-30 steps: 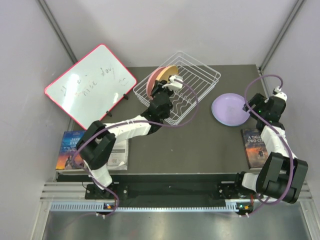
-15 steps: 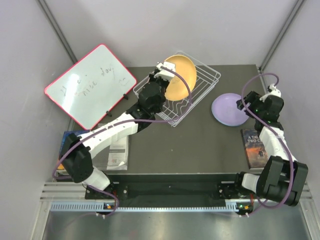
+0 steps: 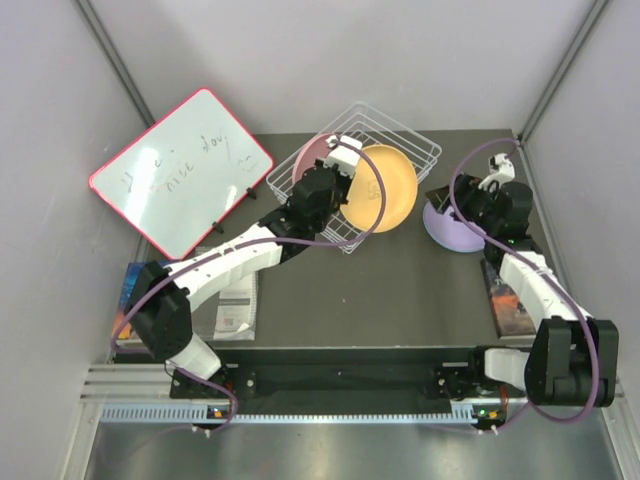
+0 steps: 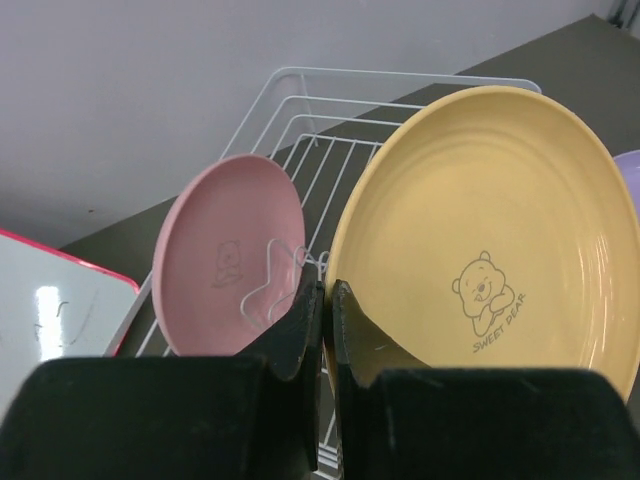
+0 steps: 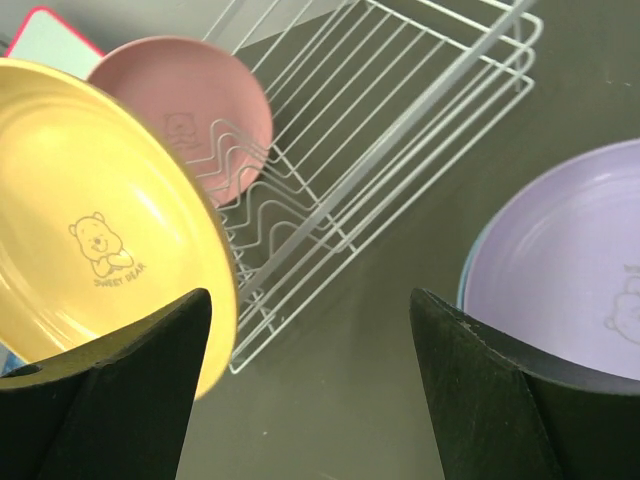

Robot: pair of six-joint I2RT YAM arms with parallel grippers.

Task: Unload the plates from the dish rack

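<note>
Two slim arms, the left arm (image 3: pixel 235 255) and the right arm (image 3: pixel 535 285), show white links between chunky black joints, each trailing a looping purple cable (image 3: pixel 320 243). The left end effector (image 4: pixel 322 300) and the right end effector (image 5: pixel 310 300) carry matte black fingers.

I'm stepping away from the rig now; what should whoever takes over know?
Left tool: shut on the rim of the orange plate, lifted out of the dish rack.
Right tool: open, empty, near the lilac plate.
Done: lilac plate lies on the light blue plate on the table, right of the rack.
To do: set the orange plate down, then unload the pink plate, upright in the rack.
</note>
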